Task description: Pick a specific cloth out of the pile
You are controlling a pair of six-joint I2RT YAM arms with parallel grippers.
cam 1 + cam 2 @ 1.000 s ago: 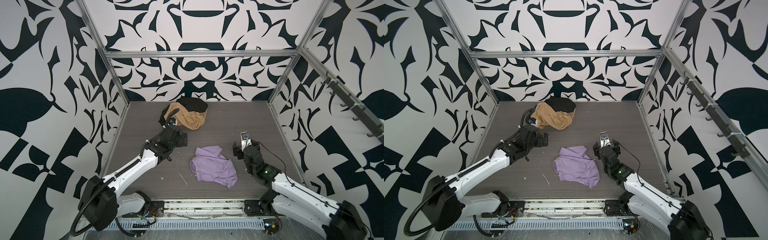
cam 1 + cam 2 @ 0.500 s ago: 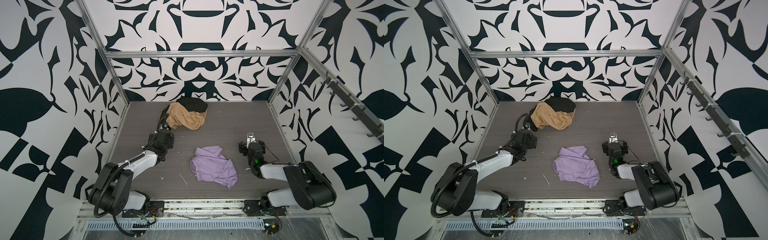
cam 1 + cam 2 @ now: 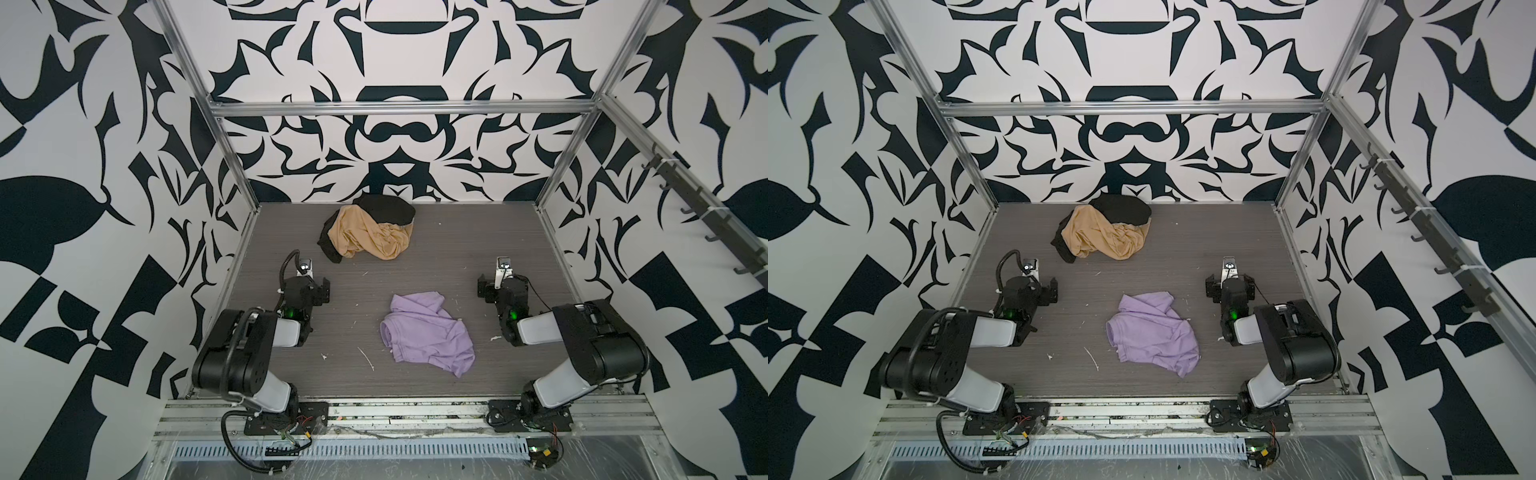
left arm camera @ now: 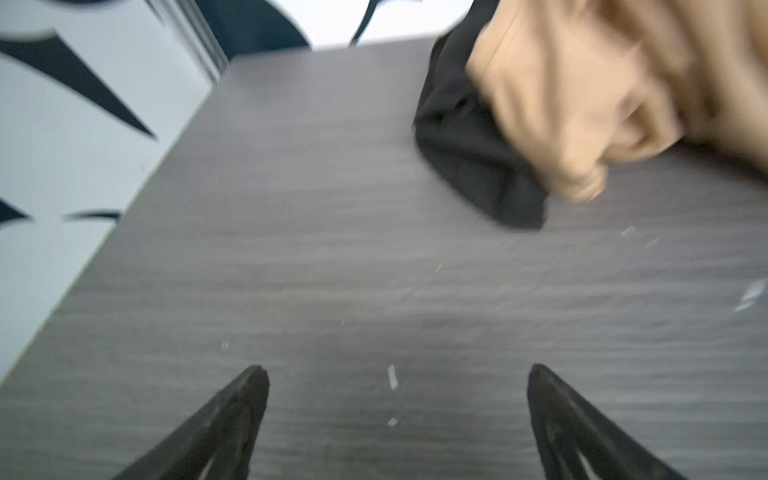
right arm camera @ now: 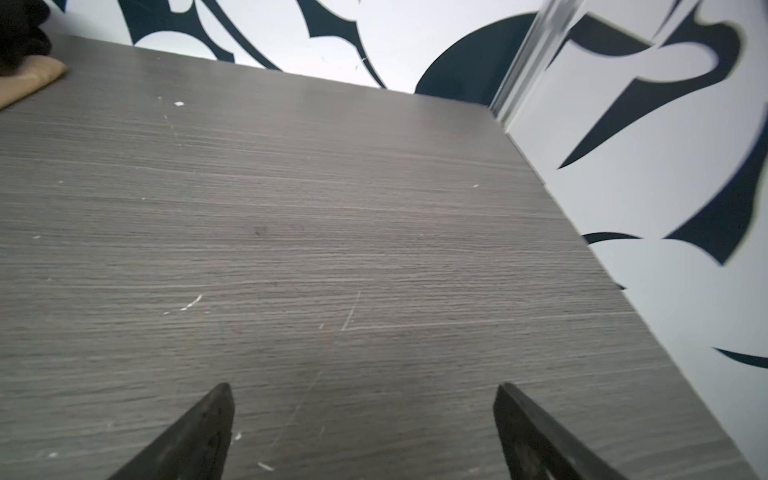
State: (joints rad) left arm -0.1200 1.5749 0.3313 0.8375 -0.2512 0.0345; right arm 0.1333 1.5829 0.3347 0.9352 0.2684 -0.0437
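The lilac cloth [image 3: 428, 332] [image 3: 1152, 332] lies crumpled on the grey table, apart from the pile and between my two arms. The pile [image 3: 370, 232] [image 3: 1104, 230], a tan-orange garment over a black one, sits at the back middle. My left gripper [image 3: 309, 284] [image 3: 1036, 291] hovers left of the cloth, open and empty. In the left wrist view the left gripper [image 4: 397, 374] faces bare table, with the pile [image 4: 561, 104] ahead. My right gripper [image 3: 500, 286] [image 3: 1230, 286] [image 5: 361, 390] is right of the cloth, open with nothing between its fingers.
Patterned walls with metal posts [image 3: 232, 166] close in the table on three sides. Small white scraps [image 3: 365, 357] lie on the table to the left and right of the cloth. Both arm bases stand on the front rail [image 3: 415, 415].
Both arms have folded back toward their bases, drawing the grippers away from the middle. The right gripper has opened a little wider. The cloth and the pile have not moved.
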